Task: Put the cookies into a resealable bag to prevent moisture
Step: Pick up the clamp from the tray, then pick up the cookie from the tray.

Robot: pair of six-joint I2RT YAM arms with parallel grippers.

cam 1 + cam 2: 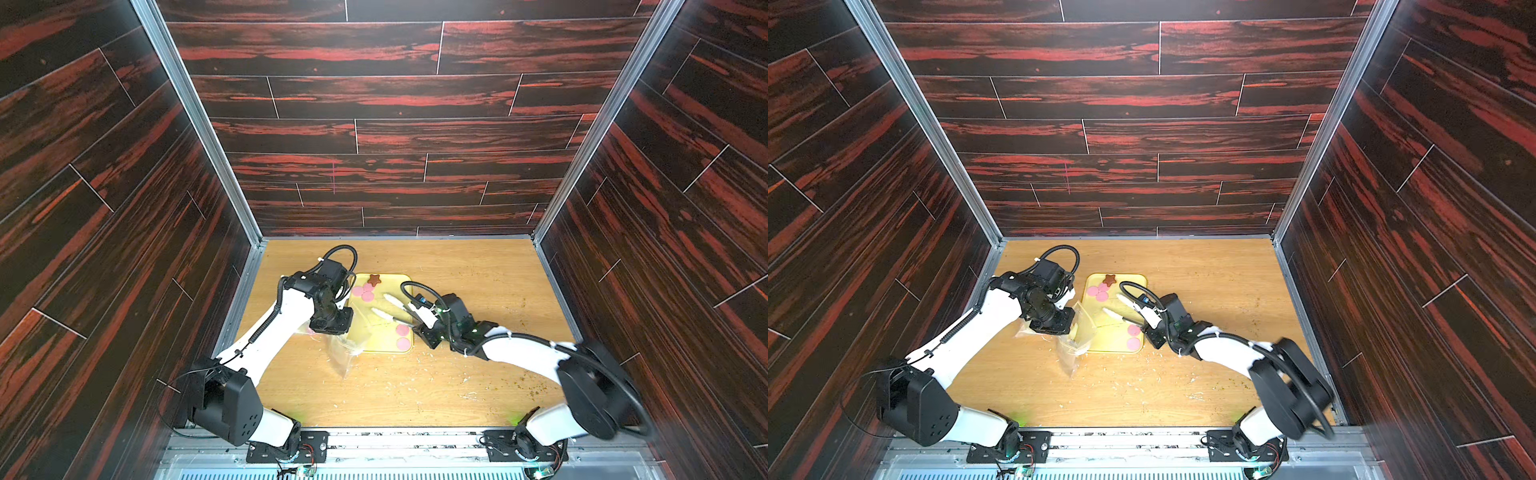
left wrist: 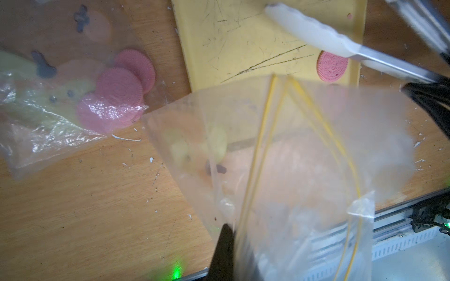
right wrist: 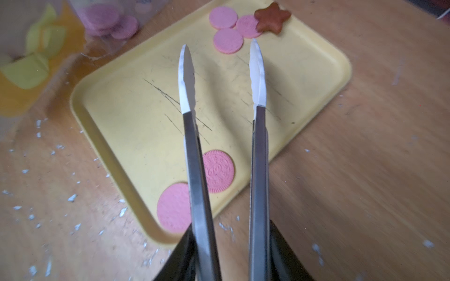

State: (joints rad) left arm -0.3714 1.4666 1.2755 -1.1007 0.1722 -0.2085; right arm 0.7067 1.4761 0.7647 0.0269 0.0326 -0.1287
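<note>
Gripping tongs (image 3: 194, 150) whose tips gape empty, the right tool (image 3: 229, 258) hovers with pink cookies (image 3: 219, 171) beyond and beneath them.

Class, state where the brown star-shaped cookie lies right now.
In both top views the star cookie lies at the far end of the yellow tray, touching a cluster of three pink cookies.

table (image 1: 457, 374): wood top, carrying the tray | tray (image 3: 136, 102): lying flat mid-table | clear bag (image 2: 48, 116): hanging from the left gripper, just beside the tray's edge | white flakes (image 3: 73, 197): lying scattered around the tray | dark specks (image 1: 536, 390): sitting toward the table's right edge
</note>
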